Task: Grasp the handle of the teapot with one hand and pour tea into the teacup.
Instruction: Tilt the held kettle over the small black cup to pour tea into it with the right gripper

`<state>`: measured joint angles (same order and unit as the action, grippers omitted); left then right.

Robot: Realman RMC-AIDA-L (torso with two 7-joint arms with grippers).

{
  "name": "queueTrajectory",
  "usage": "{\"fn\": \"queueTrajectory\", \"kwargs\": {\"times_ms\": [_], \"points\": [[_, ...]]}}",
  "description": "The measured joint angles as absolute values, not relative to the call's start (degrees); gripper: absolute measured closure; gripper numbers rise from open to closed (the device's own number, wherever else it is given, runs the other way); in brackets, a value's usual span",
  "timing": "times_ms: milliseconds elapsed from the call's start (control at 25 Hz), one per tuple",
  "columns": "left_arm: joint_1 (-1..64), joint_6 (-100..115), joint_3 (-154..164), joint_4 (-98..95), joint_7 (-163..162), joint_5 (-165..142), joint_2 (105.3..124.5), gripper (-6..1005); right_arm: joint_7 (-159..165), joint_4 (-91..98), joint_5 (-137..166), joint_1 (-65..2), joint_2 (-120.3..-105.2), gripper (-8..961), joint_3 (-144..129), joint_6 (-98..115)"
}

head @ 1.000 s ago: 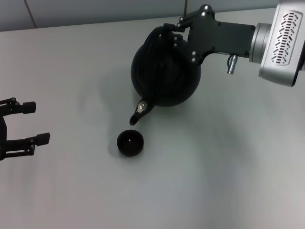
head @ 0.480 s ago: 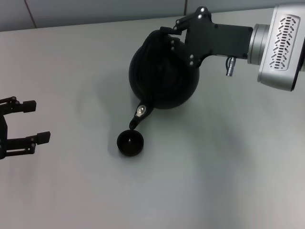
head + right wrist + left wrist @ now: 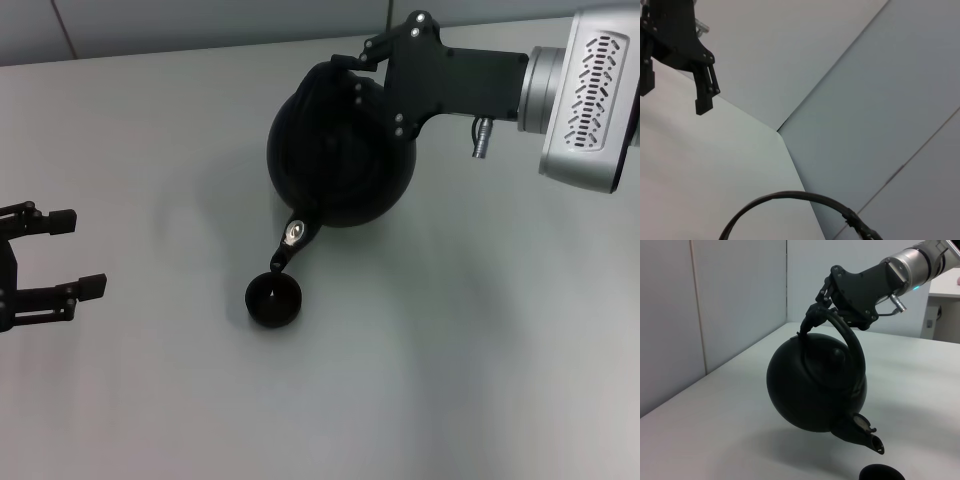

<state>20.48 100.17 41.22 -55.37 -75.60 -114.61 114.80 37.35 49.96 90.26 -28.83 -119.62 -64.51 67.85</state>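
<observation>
a plain pale grey table (image 3: 480,380) fills most of the head view, matte and evenly lit, with soft shadows. along the top edge runs a grey panelled wall (image 3: 200,20) with thin vertical seams. in the left wrist view, the wall panels (image 3: 715,300) meet at a corner behind the table.

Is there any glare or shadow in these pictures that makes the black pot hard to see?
Head view: soft, even light; the teapot reads as a near-featureless black mass, with a small bright glint beside its spout. Left wrist view: a faint sheen shows its roundness, and a soft shadow lies on the table beneath it.
</observation>
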Motion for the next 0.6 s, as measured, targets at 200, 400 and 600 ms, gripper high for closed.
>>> {"fn": "queueTrajectory", "kwargs": {"times_ms": [200, 400, 600], "points": [[20.48, 99.88, 41.22, -55.25, -75.64, -114.61, 114.86, 185, 37.35, 50.83, 90.26, -28.79, -119.62, 891, -65.08, 67.85], [20.48, 99.78, 41.22, -55.29, -75.66, -114.61, 114.95, 185, 37.35, 51.99, 90.26, -28.49, -119.62, 891, -65.92, 67.85], [20.48, 99.51, 41.22, -55.25, -75.67, -114.61, 114.96, 185, 37.36, 53.67, 90.26, -27.88, -119.67, 891, -67.07, 67.86]]}}
